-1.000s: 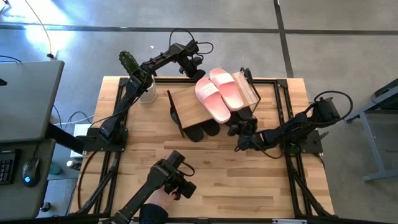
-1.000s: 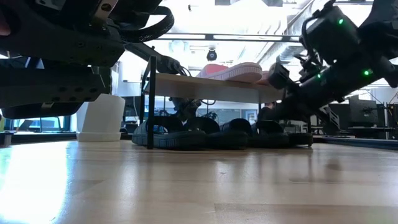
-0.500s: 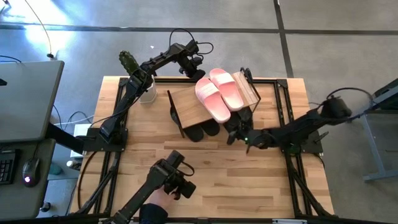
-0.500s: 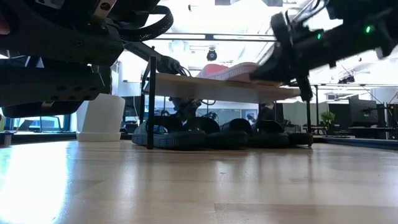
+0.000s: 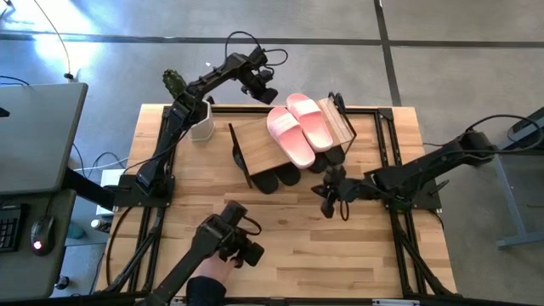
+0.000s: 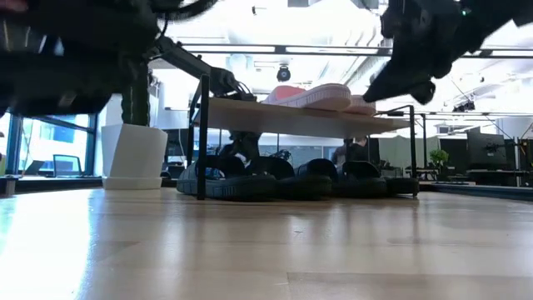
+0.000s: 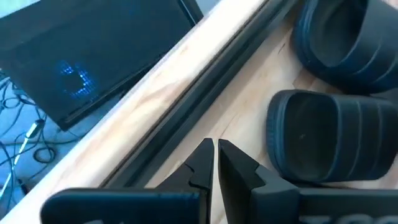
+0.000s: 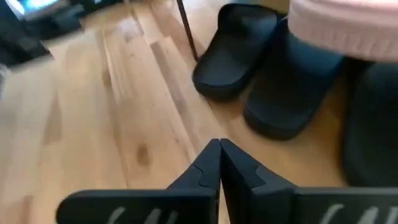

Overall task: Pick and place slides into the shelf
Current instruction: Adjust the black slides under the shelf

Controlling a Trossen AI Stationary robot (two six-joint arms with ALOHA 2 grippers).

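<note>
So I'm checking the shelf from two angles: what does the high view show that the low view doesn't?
Only the high view shows the right hand shut over the bare tabletop and the left hand shut behind the shelf. The low view shows more of the black slides lined up under the shelf. Both show the pink slides on top and the white pot.

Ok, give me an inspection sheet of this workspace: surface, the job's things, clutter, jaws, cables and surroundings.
Surface: wooden table, bare at the front.
Job's things: pink slides on top of the shelf; black slides in a row under it.
Clutter: white pot with a cactus at the back left corner.
Grippers: left gripper behind the shelf, jaws shut, empty; right gripper in front of the shelf, jaws shut, empty.
Cables: looped along both arms; more on the floor, left.
Surroundings: desk with a mouse, left; a person's hand at the front edge.
</note>
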